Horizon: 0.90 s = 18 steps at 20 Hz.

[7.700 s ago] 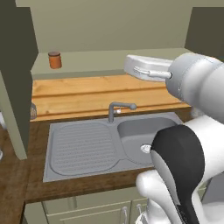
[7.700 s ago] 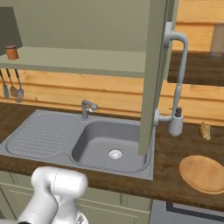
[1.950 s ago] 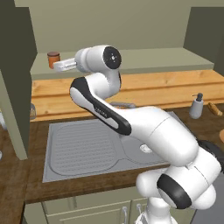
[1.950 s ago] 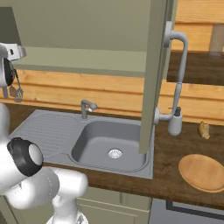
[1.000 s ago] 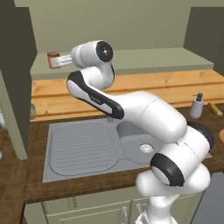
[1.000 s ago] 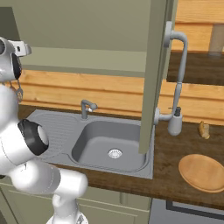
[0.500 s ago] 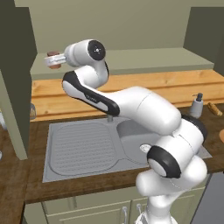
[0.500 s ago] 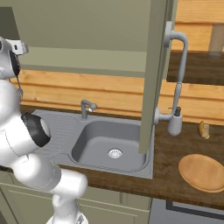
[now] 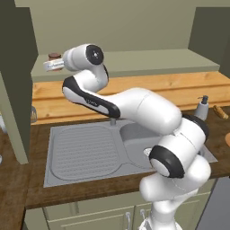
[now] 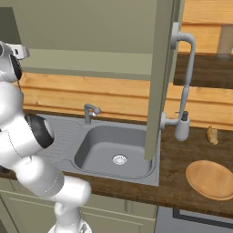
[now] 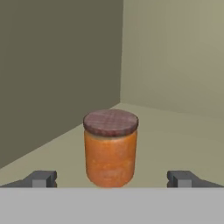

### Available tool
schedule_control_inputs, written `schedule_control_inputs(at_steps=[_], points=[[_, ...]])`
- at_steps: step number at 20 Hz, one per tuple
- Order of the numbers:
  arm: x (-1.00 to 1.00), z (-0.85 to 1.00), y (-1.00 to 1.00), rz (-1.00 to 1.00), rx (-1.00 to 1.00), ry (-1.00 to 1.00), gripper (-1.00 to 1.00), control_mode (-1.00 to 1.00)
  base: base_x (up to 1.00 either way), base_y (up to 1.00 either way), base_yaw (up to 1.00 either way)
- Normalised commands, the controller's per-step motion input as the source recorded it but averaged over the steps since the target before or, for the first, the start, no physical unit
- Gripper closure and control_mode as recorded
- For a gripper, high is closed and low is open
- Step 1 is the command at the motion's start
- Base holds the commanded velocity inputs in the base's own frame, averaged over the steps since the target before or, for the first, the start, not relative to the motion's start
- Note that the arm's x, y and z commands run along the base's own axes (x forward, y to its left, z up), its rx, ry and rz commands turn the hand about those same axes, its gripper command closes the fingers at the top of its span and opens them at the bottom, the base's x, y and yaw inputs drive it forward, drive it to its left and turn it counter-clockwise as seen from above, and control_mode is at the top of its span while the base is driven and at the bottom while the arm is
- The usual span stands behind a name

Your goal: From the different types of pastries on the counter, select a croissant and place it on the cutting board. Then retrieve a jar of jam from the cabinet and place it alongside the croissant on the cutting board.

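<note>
Orange glass jam jar point(image 11: 110, 148), dark round lid.

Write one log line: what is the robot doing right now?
phase: reaching into cabinet | gripper: open, fingertips either side of jam jar, not closed | jam jar: upright on cabinet shelf | cutting board: bare

Flat, even rendered light, moderately bright; no glare. Soft shadow dims the cabinet point(image 11: 61, 65) interior's left wall. The hand view looks slightly soft.
</note>
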Motion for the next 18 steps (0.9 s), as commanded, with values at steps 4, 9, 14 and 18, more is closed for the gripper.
schedule_control_inputs(at_steps=[4,9,14,18], points=[[0.28,0.0,0.06,0.0,0.0,0.0,-1.0,-1.0,0.0,0.0,0.0],[0.15,-0.03,0.12,0.0,0.0,0.0,-1.0,-1.0,0.0,0.0,0.0],[0.12,-0.06,0.18,0.0,0.0,0.0,-1.0,-1.0,0.0,0.0,0.0],[0.2,-0.01,0.05,0.0,0.0,0.0,-1.0,-1.0,0.0,0.0,0.0]])
